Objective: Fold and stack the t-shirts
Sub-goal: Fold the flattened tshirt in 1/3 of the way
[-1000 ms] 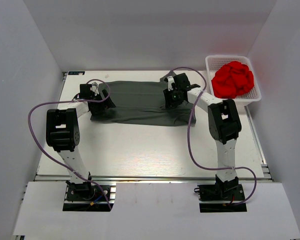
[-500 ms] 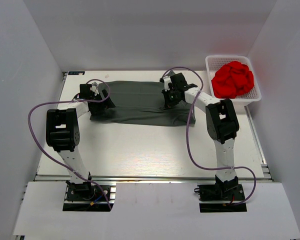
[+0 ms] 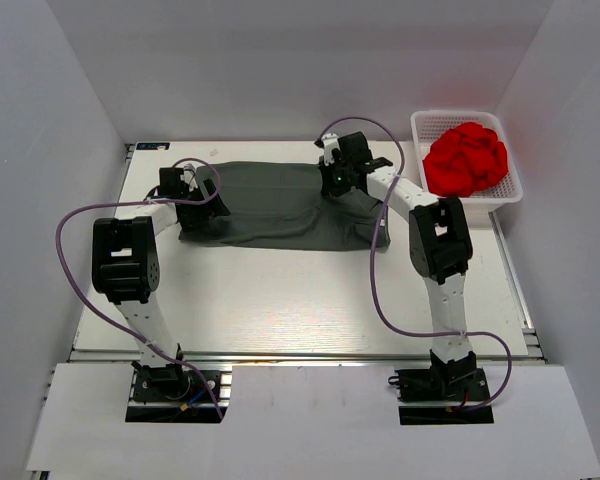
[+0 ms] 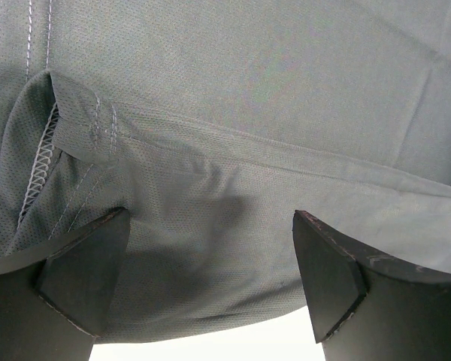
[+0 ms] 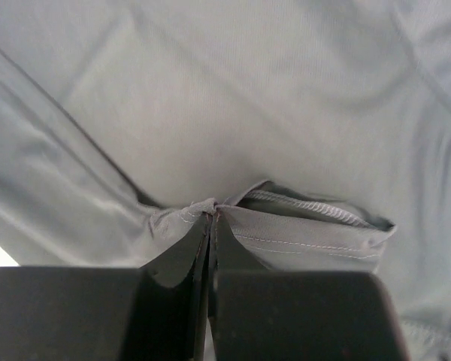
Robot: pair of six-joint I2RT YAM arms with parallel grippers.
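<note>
Across the far half of the white table [image 3: 280,300] lies the dark grey t-shirt [image 3: 270,205], spread wide from left to right, wrinkled, with its right end bunched and folded over. At that right end the right gripper [image 5: 212,218] has its fingers pressed together on a small fold of the shirt's stitched hem, pinching the cloth between the tips. At the shirt's left edge the left gripper [image 4: 210,226] is spread wide, with a seamed corner of the cloth lying between its two fingers; whether they touch the cloth cannot be told. At the table's far right corner a white basket [image 3: 417,130] holds a crumpled red cloth [image 3: 465,160].
</note>
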